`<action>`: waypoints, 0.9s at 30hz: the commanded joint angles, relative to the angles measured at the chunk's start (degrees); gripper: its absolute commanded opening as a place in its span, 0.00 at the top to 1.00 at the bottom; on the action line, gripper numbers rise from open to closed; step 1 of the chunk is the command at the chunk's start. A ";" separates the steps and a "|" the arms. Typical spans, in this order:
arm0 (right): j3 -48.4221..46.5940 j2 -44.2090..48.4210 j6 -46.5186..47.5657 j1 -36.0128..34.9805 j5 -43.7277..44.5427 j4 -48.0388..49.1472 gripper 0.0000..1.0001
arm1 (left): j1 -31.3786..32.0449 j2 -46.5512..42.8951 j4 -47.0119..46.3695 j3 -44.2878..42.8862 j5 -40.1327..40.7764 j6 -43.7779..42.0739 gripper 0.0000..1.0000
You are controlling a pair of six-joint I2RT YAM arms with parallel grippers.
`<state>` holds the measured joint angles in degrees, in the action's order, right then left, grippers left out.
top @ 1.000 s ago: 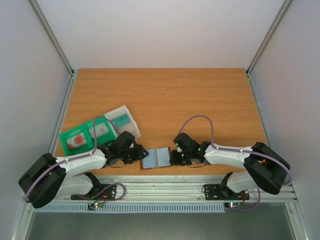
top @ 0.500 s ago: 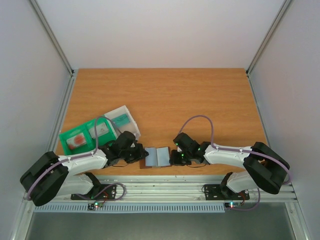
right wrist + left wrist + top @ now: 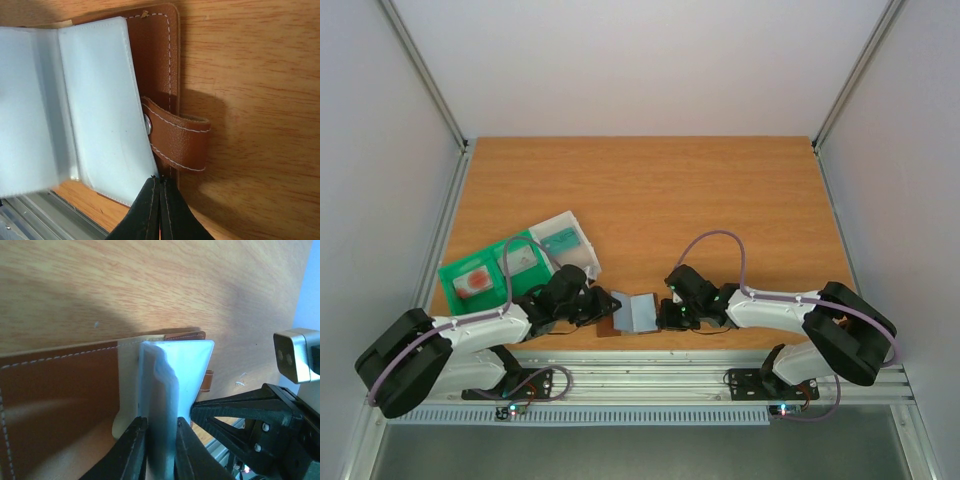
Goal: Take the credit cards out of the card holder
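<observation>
Holder point(image 3: 638, 313) sits open at the near edge of the worktop point(image 3: 650, 190), between the two grippers.

Left gripper point(image 3: 157, 424) is pinching a grey-blue pocket leaf point(image 3: 160, 375) and holding it upright off the brown cover. I can't tell if a card is inside the pinch.

Right gripper point(image 3: 159, 186) has its fingers pressed together, tips at the holder's right edge by the strap point(image 3: 177, 140). I can't tell if it's nipping the cover or just bearing down on it.

Two cards point(image 3: 472, 283) are already in the green tray point(image 3: 446, 272), and the grey box point(image 3: 560, 222) is just behind it.

Risks:
- The leaf is thin and slick. If the pinch only has the plastic, it slips out or the sleeve creases or tears, and no card comes out.
- If the right side's hold is weak, pulling the leaf lifts or drags the whole holder.
- The holder is close to the worktop's near edge, so a drag that way puts it on the rail.
- The two grippers are near each other, so there's little room to re-grip without a bump.

Versus 1 s ago:
- The holder lay flat with both panels showing. The left panel is now tipped up, so the holder looks narrower from above.
- The left gripper has closed in on it.
- The right gripper has barely moved.
</observation>
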<state>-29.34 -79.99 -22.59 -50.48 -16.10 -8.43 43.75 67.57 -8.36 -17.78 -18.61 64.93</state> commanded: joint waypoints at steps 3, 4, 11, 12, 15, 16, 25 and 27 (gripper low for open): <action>1.48 0.53 -1.14 -0.41 1.65 -3.42 0.96 | 0.38 -3.24 6.96 -2.93 3.13 -2.92 0.75; 1.56 0.96 -1.21 -0.45 1.68 -3.58 0.96 | 0.40 -4.10 9.95 -3.56 4.02 -3.73 0.73; 1.47 1.99 -1.53 -0.42 0.60 -3.90 0.91 | 0.41 -11.56 23.74 -4.53 10.71 -6.97 0.49; 1.48 2.08 -1.57 -0.41 0.64 -4.00 0.90 | 0.39 -12.65 24.92 -4.21 11.30 -7.05 0.47; 1.02 2.86 -1.13 -0.40 1.24 -5.54 0.87 | 0.42 -15.90 28.16 -3.61 12.72 -7.39 0.40; 0.71 3.16 -1.00 -0.41 1.63 -6.28 0.86 | 0.38 -16.95 29.34 -3.57 13.22 -7.56 0.37; -1.88 8.27 -0.80 -0.41 6.64 -13.28 0.61 | 0.38 -27.85 41.17 -6.28 17.70 -9.07 0.08; -2.39 10.01 -0.91 -0.46 8.18 -15.22 0.53 | 0.45 -29.90 44.78 -7.95 19.09 -9.86 0.01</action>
<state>-29.63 -73.12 -23.35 -50.54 -12.29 -18.22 44.01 41.32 28.73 -21.87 -3.64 56.93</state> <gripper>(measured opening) 0.422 0.948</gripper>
